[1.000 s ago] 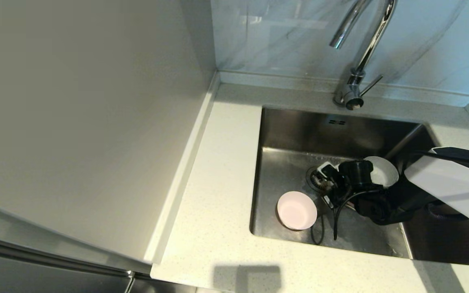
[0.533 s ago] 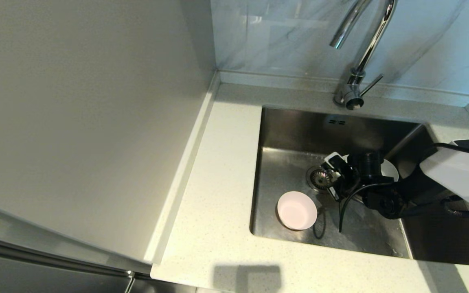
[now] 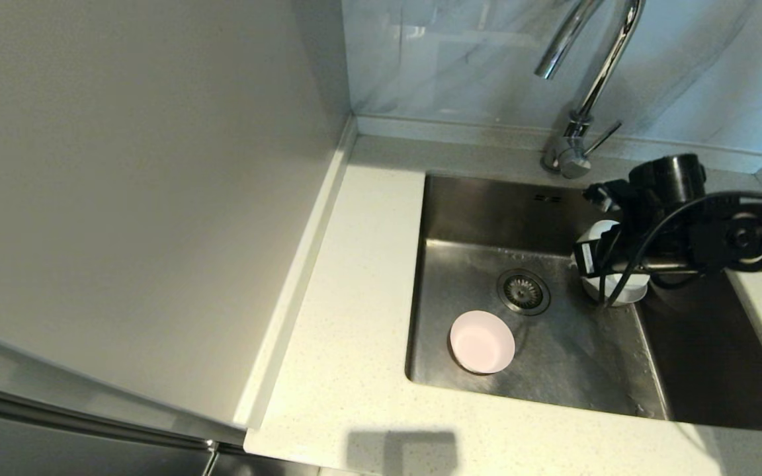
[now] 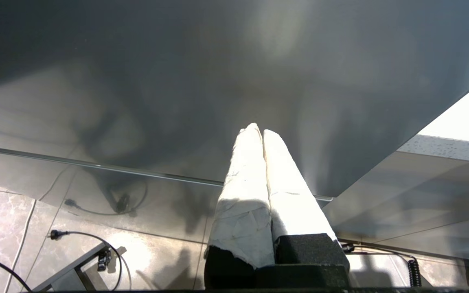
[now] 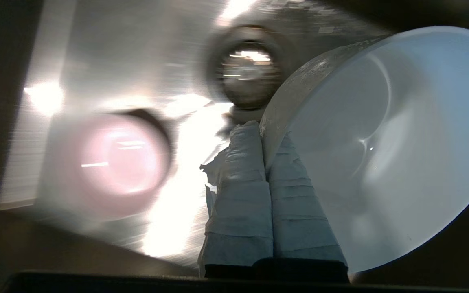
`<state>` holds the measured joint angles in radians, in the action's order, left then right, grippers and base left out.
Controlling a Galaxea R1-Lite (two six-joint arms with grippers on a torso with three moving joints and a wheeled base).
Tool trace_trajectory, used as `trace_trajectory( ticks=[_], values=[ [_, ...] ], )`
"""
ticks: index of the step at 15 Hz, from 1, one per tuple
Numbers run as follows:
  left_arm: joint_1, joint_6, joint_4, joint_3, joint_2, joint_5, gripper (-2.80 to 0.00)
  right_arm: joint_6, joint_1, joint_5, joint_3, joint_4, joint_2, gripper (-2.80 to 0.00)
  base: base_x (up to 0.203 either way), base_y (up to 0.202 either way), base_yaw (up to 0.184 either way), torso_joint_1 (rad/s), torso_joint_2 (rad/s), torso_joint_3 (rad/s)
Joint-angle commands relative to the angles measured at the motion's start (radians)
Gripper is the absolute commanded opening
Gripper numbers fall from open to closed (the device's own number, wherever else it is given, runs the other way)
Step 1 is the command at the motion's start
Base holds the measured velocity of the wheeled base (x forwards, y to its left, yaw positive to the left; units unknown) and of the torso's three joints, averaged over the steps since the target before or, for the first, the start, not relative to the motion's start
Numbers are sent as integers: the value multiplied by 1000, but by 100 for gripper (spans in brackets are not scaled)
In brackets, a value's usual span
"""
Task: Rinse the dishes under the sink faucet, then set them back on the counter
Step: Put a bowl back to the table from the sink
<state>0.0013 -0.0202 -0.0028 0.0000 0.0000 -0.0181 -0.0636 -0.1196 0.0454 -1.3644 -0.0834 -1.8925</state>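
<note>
My right gripper (image 5: 264, 131) is shut on the rim of a white bowl (image 5: 381, 142), one finger inside and one outside. The bowl (image 3: 627, 291) hangs tilted above the right part of the sink (image 3: 480, 218), mostly hidden behind the black wrist (image 3: 659, 198). A pale pink bowl (image 3: 482, 342) stands upright on the sink floor at the front left, blurred in the right wrist view (image 5: 116, 160). The chrome faucet (image 3: 589, 79) rises behind the sink. My left gripper (image 4: 257, 131) is shut on nothing, parked beside a grey cabinet front.
The round drain strainer (image 3: 523, 291) lies uncovered in the middle of the sink floor. The speckled counter (image 3: 354, 277) runs along the sink's left and front. A beige wall panel (image 3: 143, 198) stands at the left. The faucet's side lever (image 3: 602, 140) points right.
My right arm has lifted the white bowl off the sink floor near the drain and carried it nearly straight up. The pink bowl has not moved.
</note>
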Motion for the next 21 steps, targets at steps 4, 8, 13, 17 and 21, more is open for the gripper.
trace_trajectory(
  ticks=[4, 8, 13, 17, 21],
  values=[
    [0, -1, 0, 0, -3, 1, -280, 587, -80, -624, -549, -878, 95, -280, 0, 0, 0, 0, 0, 0],
    [0, -1, 0, 0, -3, 0, -280, 837, -119, -1163, -631, -1193, 80, -280, 0, 0, 0, 0, 0, 0],
    [0, -1, 0, 0, -3, 0, -280, 971, -169, -1338, -561, -1255, 61, -280, 0, 0, 0, 0, 0, 0],
    [0, -1, 0, 0, -3, 0, -280, 948, -166, -1230, -583, -1227, 56, -280, 0, 0, 0, 0, 0, 0],
    [0, -1, 0, 0, -3, 0, -280, 552, -131, -626, -511, -1176, 103, -280, 0, 0, 0, 0, 0, 0]
  ],
)
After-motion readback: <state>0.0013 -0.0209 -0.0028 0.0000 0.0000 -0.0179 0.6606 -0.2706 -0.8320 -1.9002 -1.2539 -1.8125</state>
